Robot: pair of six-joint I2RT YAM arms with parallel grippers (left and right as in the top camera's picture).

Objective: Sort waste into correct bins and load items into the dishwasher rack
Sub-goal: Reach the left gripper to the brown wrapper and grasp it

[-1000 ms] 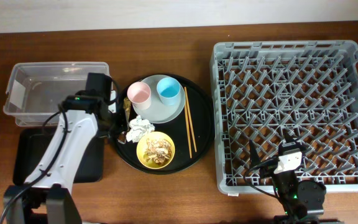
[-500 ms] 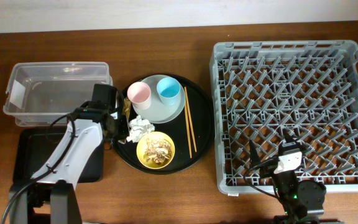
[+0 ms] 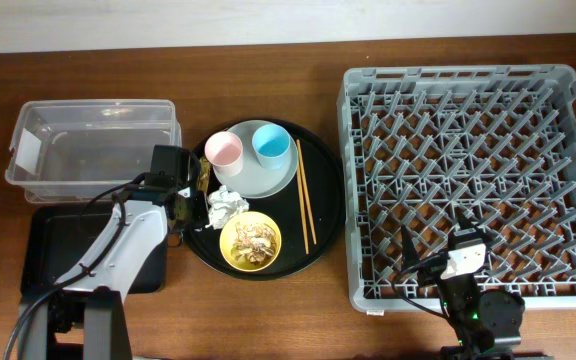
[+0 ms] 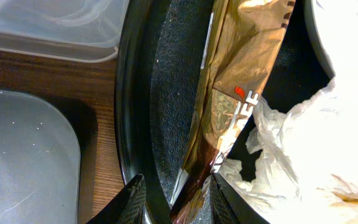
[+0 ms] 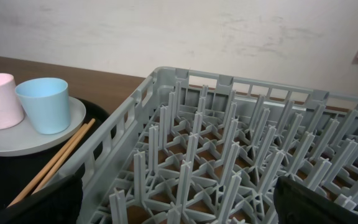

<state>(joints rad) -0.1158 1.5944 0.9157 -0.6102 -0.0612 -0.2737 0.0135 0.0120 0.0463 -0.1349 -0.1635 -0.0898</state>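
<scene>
The brown-gold snack wrapper (image 3: pixel 202 182) lies on the left of the round black tray (image 3: pixel 324 200), beside a crumpled white tissue (image 3: pixel 226 205). My left gripper (image 3: pixel 190 214) is open, and its jaws stand on either side of the wrapper's lower end (image 4: pixel 197 186), at the tray's rim. A pink cup (image 3: pixel 223 150) and a light-blue cup (image 3: pixel 270 143) stand on the grey plate (image 3: pixel 258 178). The yellow bowl (image 3: pixel 250 241) holds food scraps. The chopsticks (image 3: pixel 305 205) lie to the right of the plate. My right gripper (image 3: pixel 436 240) is open and empty over the near edge of the grey dishwasher rack (image 3: pixel 473 150).
The clear tub (image 3: pixel 93 145) stands at the far left, with the shallow black rectangular tray (image 3: pixel 48 250) in front of it. My left arm lies across that tray's right side. In the right wrist view, the rack's pegs (image 5: pixel 241 155) fill the lower right.
My left gripper has moved nearer and down onto the left edge of the round tray, over the wrapper. The right arm has not moved.
</scene>
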